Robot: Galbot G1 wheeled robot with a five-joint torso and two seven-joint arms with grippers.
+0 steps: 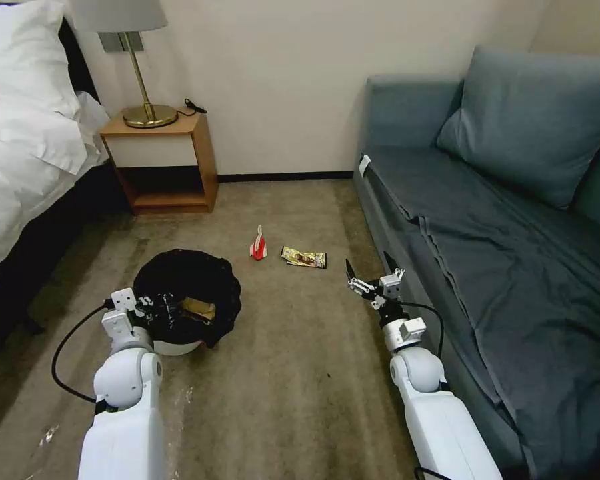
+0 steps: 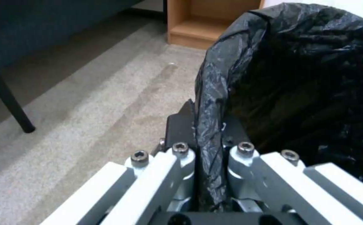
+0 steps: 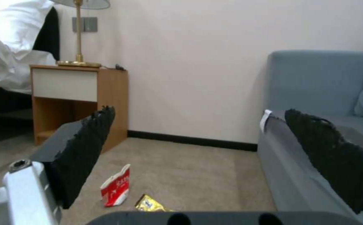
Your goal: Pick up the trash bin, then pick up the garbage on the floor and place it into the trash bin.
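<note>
- Black-lined trash bin (image 1: 187,297) sits on carpet; the left gripper (image 2: 208,125) pinches its rim.
- Right gripper (image 1: 370,270), fingers spread, hovers near the gold snack wrapper (image 1: 304,257) and red-and-white packet (image 1: 258,245).

Dim, warm indoor light; soft shadow under bed (image 1: 20,267), glossy glare on bin liner (image 2: 214,81). Wrist views soft, w/ near end effector (image 3: 198,162) fingers blurred, head view bends at edges
</note>
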